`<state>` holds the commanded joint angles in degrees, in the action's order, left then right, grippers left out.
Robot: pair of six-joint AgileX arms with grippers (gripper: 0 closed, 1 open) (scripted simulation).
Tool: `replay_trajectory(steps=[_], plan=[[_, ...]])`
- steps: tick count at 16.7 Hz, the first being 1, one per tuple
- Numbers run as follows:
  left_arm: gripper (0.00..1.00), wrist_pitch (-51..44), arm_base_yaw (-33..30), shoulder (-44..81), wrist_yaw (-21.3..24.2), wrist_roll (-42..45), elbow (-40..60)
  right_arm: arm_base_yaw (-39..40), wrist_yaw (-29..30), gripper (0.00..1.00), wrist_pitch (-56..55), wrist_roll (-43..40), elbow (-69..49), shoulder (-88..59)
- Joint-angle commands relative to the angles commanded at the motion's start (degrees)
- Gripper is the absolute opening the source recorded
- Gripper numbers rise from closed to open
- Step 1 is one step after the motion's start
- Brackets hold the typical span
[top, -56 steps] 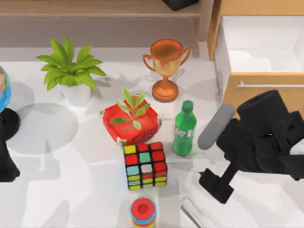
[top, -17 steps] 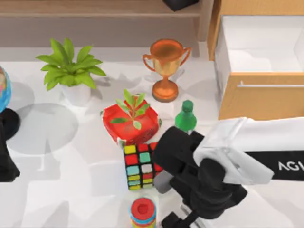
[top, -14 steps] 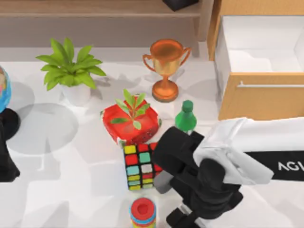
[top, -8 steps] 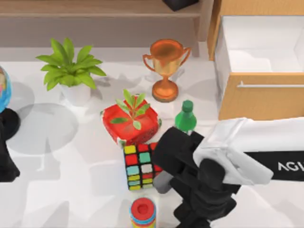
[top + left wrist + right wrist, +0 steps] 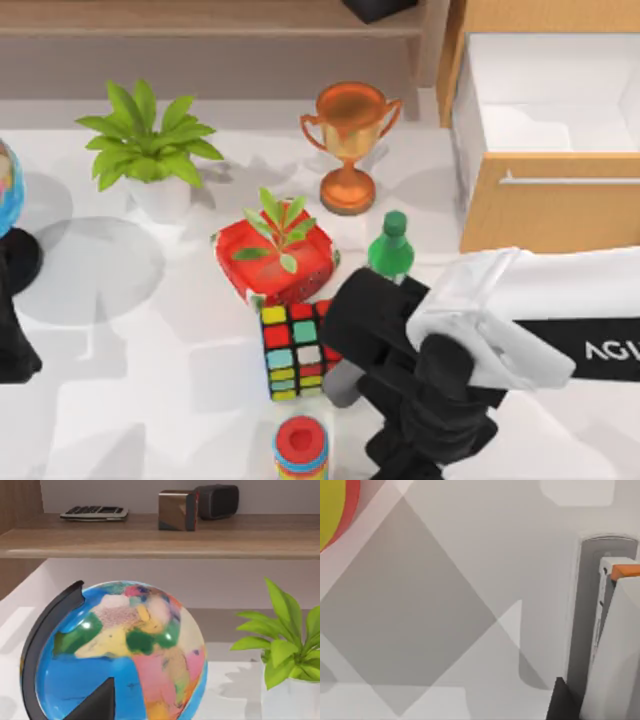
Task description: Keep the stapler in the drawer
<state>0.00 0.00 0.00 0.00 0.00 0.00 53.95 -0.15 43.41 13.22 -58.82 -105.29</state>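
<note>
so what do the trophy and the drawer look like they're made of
The trophy looks like polished copper or bronze-toned metal, with bright highlights on its cup, though coated plastic is possible. The drawer front looks like light matte wood with a thin silvery metal bar handle, and its inside is smooth white.

stapler (image 5: 612, 645): light-grey bar with an orange tip, lying on the table close beside the right gripper's finger.
drawer (image 5: 545, 135): light wood, pulled open, white inside, well apart from the jaws.
</note>
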Motion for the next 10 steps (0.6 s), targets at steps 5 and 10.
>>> replay_trajectory(steps=[5,10], plan=[[1.0,0.0,0.0,0.0,0.0,0.0,0.0,-2.88,1.89,0.0,0.74,-1.96,5.35,-2.0],[1.0,0.0,0.0,0.0,0.0,0.0,0.0,-2.7,2.8,0.0,5.52,-3.6,4.47,-4.03]])
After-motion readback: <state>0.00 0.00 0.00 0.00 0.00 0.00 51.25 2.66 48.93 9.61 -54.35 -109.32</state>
